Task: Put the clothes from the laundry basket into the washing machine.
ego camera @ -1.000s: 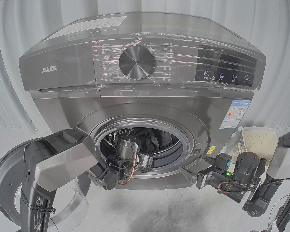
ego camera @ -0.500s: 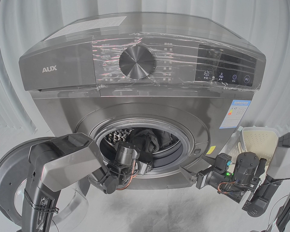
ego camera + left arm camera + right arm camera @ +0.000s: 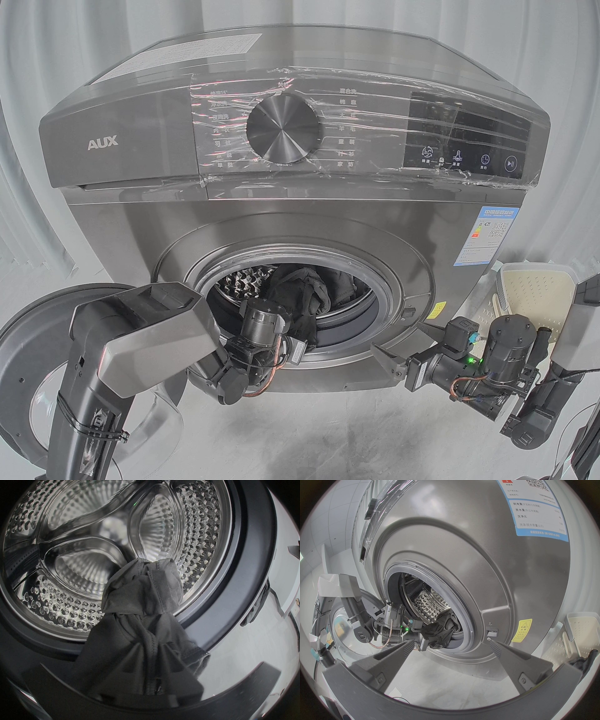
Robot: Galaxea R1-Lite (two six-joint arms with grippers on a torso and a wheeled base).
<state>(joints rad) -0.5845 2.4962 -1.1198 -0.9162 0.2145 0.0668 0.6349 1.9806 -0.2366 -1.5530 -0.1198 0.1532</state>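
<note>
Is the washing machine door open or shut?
Open. The door stands swung aside at the robot's left, and the drum with dark clothes is exposed.

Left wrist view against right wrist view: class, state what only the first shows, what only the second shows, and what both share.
Left wrist view alone: the drum's back wall with its raised paddles. Right wrist view alone: the laundry basket, the blue label, the yellow sticker and the open right gripper. Both: the dark garment lying across the door seal, and the perforated drum wall.
</note>
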